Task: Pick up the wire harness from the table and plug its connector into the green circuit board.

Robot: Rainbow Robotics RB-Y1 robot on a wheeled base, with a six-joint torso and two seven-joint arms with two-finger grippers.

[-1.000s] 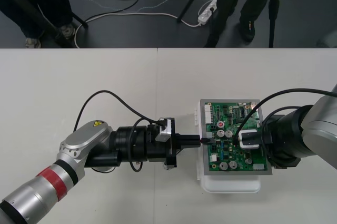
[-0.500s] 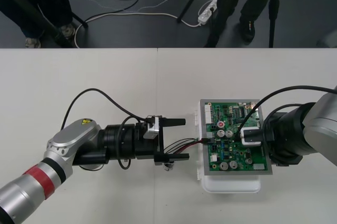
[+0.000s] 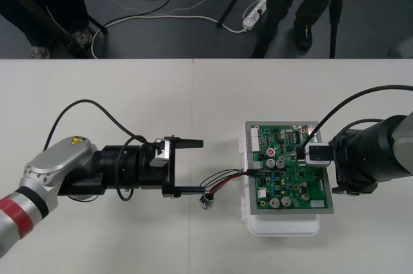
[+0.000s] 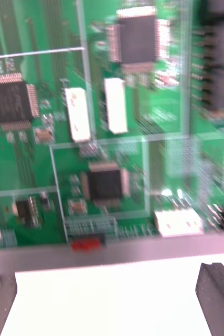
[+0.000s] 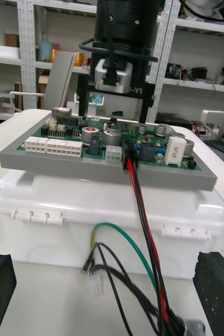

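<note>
The green circuit board sits on its white base at the right of the table. The harness's black plug is seated in the board's left edge; in the left wrist view the plug stands in a board connector. Its red, black and green wires trail left to the metal socket, which lies on the table. My left gripper is open, just left of the socket, touching nothing. My right gripper is open, hovering just off the board's right edge.
The right gripper with its camera stands at the far side of the board as seen from the left wrist. A small white connector on a harness branch lies in front of the base. Bare table spreads left and behind.
My left gripper opened, let go of the harness and drew back to the left. The plug stayed in the board and the socket dropped to the table. The right gripper eased slightly right.
</note>
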